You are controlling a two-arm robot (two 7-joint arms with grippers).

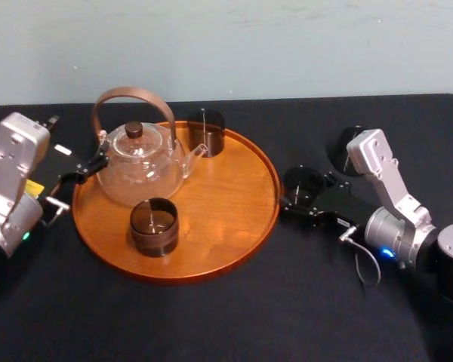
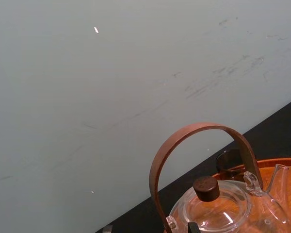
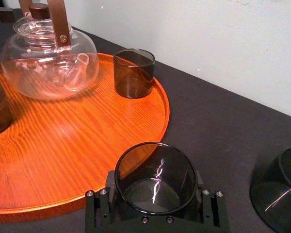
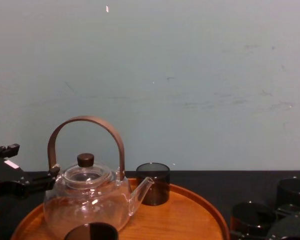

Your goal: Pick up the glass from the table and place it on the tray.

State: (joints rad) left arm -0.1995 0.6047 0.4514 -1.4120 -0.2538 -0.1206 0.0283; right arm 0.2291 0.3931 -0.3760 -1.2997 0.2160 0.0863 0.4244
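Grasp stage, I reckon: right gripper (image 1: 301, 195) has its jaws snug on both sides of the glass (image 3: 155, 177), which sits upright on the table (image 1: 211, 317) just right of the tray (image 1: 266, 188). Next move calls for a straight lift clear of the rim, then across to a bare patch. Glass looks smoky, thin-walled, empty, probably slippery. Left gripper (image 1: 90, 167) idles by the teapot (image 1: 140, 162), open and empty

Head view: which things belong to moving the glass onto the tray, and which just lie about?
Job: tray, table, gripped glass, right gripper.
Lying about: teapot, back glass, front glass, spare glass on table; left gripper beside teapot.
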